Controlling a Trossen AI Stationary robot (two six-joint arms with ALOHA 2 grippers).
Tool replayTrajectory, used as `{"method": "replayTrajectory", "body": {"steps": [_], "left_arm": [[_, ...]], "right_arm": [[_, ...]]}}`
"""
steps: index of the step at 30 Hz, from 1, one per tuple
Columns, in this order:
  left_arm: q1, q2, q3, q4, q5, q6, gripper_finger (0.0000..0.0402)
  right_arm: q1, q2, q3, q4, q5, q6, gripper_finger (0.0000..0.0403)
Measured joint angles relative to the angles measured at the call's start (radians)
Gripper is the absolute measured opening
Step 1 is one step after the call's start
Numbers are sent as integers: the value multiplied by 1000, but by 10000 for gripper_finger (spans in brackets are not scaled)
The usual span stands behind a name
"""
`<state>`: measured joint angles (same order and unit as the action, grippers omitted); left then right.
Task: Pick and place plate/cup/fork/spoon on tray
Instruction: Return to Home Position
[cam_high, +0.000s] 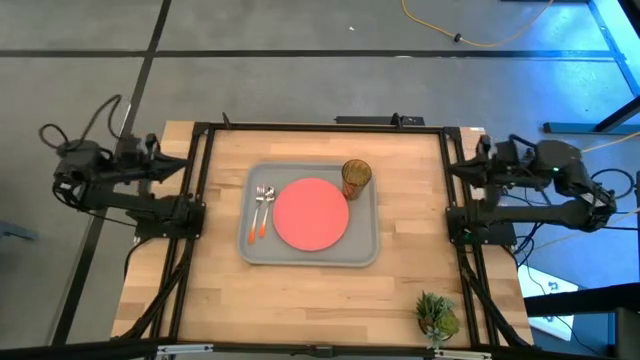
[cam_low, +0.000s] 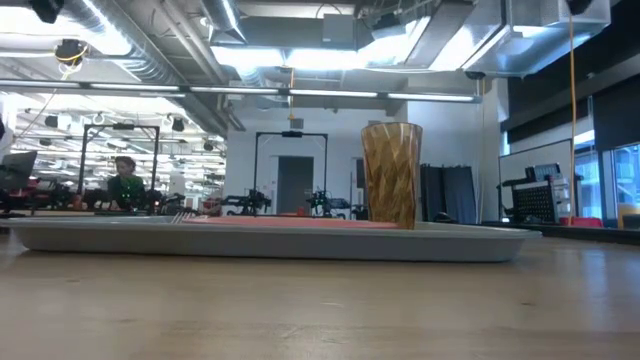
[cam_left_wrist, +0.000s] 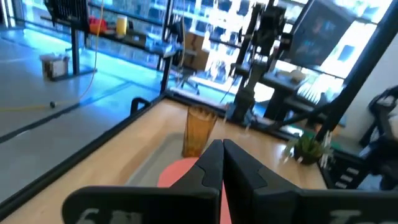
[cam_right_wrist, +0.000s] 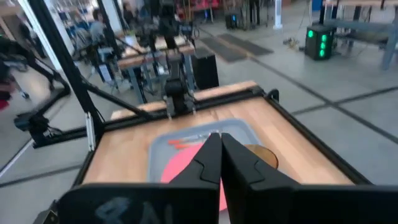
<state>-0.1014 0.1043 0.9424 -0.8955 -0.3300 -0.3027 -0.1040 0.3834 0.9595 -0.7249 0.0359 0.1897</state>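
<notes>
A round coral-red plate (cam_high: 311, 213), upright amber plastic cup (cam_high: 356, 178) and orange-handled silver fork (cam_high: 258, 212) and spoon (cam_high: 268, 204) are set on the light-grey rectangular tray (cam_high: 300, 258).

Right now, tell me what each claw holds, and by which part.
Nothing: the left claw and the right claw are both shut and empty.

left gripper (cam_left_wrist: 222, 147), right gripper (cam_right_wrist: 220, 138) — both closed

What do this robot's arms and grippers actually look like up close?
The left arm and right arm are both black, built of slim jointed segments, with black cables looping off the rear. The left gripper and right gripper each have two dark, wedge-shaped fingers tapering to a point from a wide crossbar, which bears faint marks I cannot read.
</notes>
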Motion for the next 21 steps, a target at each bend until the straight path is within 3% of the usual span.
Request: {"method": "replayTrajectory", "body": {"steps": [5,13,21], "left_arm": [[0,-99,0,-20,0,0,0],[1,-100,-13,-123,-1,4,0],[1,-100,-61,-75,-5,2,0]], "right_arm": [[0,-133,-55,2,0,-6,5],[0,-384,-244,22,48,101,5],[0,-367,-361,124,44,114,5]]}}
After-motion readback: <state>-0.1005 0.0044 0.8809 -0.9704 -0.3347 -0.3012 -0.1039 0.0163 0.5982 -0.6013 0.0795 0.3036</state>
